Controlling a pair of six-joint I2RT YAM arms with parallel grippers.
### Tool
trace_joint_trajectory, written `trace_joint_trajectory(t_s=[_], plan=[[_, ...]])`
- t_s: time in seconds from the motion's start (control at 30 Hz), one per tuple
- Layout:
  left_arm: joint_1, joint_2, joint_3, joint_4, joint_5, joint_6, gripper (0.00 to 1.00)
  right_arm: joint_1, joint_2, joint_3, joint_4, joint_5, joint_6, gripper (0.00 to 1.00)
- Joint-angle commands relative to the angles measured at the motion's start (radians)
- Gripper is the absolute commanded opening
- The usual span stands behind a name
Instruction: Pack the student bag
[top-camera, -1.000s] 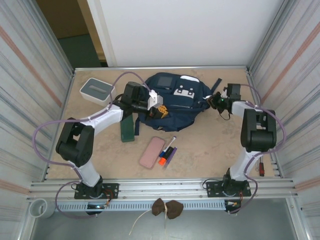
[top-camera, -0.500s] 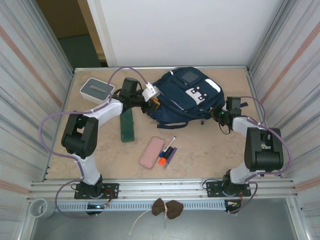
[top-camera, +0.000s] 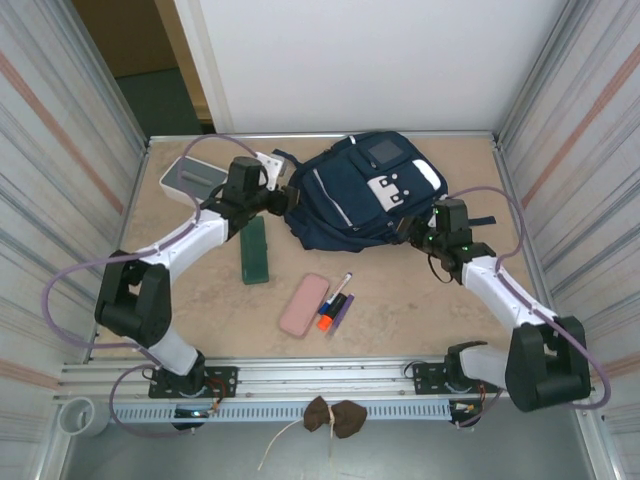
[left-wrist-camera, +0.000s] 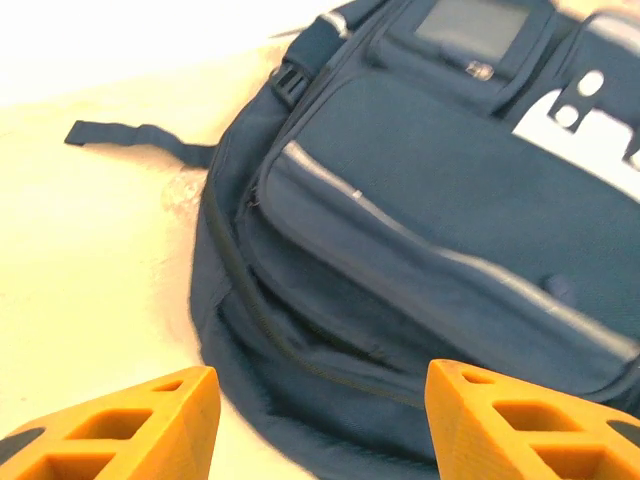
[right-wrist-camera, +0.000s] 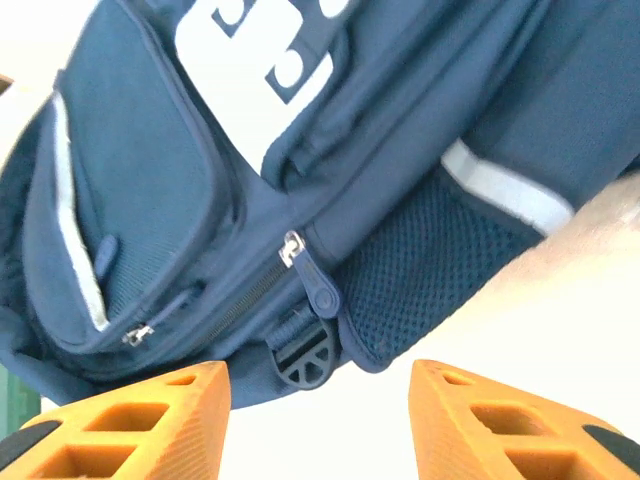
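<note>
The left tool (top-camera: 278, 190) is spread, just beside the student bag (top-camera: 350, 195), which lies at its 3 o'clock on the tabletop (top-camera: 430, 300), far middle. The right tool (top-camera: 415, 232), also spread, has the bag at 10 o'clock.

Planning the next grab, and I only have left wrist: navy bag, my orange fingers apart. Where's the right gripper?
Observer: The right gripper is at the student bag's right side, jaws apart, nothing held.
Operator: What's ahead of it?
Observer: A zipper pull next to a mesh side pocket.
Operator: Anything left to pack?
Observer: A green block, a pink case and some pens lie on the table, on the bag's near side, all outside it.
</note>
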Motion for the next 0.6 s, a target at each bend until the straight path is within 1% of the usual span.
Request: trace_joint_trajectory(t_s=[0.0,0.1,0.2,0.27,0.33,0.43,0.5,0.57], plan=[[-0.098,-0.030,-0.013,-0.025,-0.090,-0.153,0.58,-0.017,0.029,0.060,-0.035,0.038,-0.092,0.53],[-0.168,-0.004,0.009,-0.050,-0.146,-0.169,0.59,-0.061,0.124,0.147,-0.060,0.064,-0.118,0.57],[-0.198,0.057,0.057,-0.101,-0.147,-0.189,0.59,-0.139,0.236,0.198,-0.052,0.068,-0.099,0.58],[-0.201,0.089,0.067,-0.109,-0.146,-0.215,0.59,-0.164,0.314,0.225,-0.048,0.067,-0.093,0.59],[-0.201,0.120,0.064,-0.092,-0.130,-0.226,0.59,-0.169,0.391,0.250,-0.045,0.042,-0.092,0.59],[-0.197,0.188,0.089,-0.099,-0.119,-0.219,0.60,-0.157,0.486,0.280,-0.050,-0.053,-0.088,0.57],[-0.183,0.242,0.128,-0.131,-0.115,-0.207,0.59,-0.133,0.508,0.279,-0.071,-0.052,-0.086,0.55],[-0.164,0.273,0.150,-0.149,-0.139,-0.190,0.59,-0.103,0.496,0.247,-0.071,-0.026,-0.075,0.54]])
